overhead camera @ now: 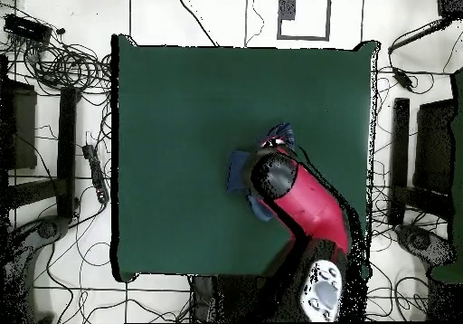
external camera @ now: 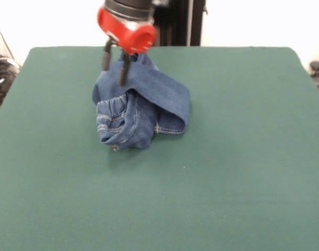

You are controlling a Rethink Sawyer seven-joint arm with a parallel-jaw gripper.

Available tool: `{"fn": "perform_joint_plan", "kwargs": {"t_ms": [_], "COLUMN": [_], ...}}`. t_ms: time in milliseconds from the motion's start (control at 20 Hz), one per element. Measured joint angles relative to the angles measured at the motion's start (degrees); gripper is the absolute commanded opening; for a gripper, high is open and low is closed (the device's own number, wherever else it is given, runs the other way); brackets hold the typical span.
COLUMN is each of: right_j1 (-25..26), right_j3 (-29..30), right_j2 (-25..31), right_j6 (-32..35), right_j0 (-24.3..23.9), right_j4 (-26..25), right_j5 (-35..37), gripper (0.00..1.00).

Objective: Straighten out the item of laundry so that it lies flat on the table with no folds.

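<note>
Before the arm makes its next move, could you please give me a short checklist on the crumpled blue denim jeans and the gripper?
1. Blue denim jeans flat, no folds: not ok; bunched in a heap, one leg folded over.
2. Jeans fully on the dark green cloth-covered table: ok; well inside its edges.
3. Black-fingered gripper over the jeans: ok; at the heap's far edge in the front view.
4. Gripper open: ok; the two fingers stand apart.
5. Cloth between the fingers: cannot tell.
6. Room to spread the jeans: ok; bare green cloth on every side.
</note>
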Motion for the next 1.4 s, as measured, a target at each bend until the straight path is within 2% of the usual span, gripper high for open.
{"fn": "perform_joint_plan", "kwargs": {"t_ms": [150, 200, 400, 500, 600, 1000, 1400], "right_j1": [-2.52, -3.62, -4.77, -4.89, -4.69, -4.46, -4.48], "right_j3": [1.66, 2.34, 3.27, 3.48, 3.78, 4.82, 6.51], "right_j2": [2.65, 4.07, 7.71, 9.09, 12.39, 18.76, 23.56], "right_j6": [0.0, 0.0, 0.0, 0.0, 0.0, 0.0, 0.0], "right_j0": [-3.86, -5.8, -9.13, -10.16, -12.28, -14.83, -16.18], "right_j4": [-4.23, -7.69, -13.9, -15.43, -18.79, -23.1, -23.92], "right_j5": [-2.5, -4.58, -8.83, -10.07, -13.39, -20.05, -24.63], "gripper": [1.0, 1.0, 1.0, 1.0, 1.0, 1.0, 1.0]}}
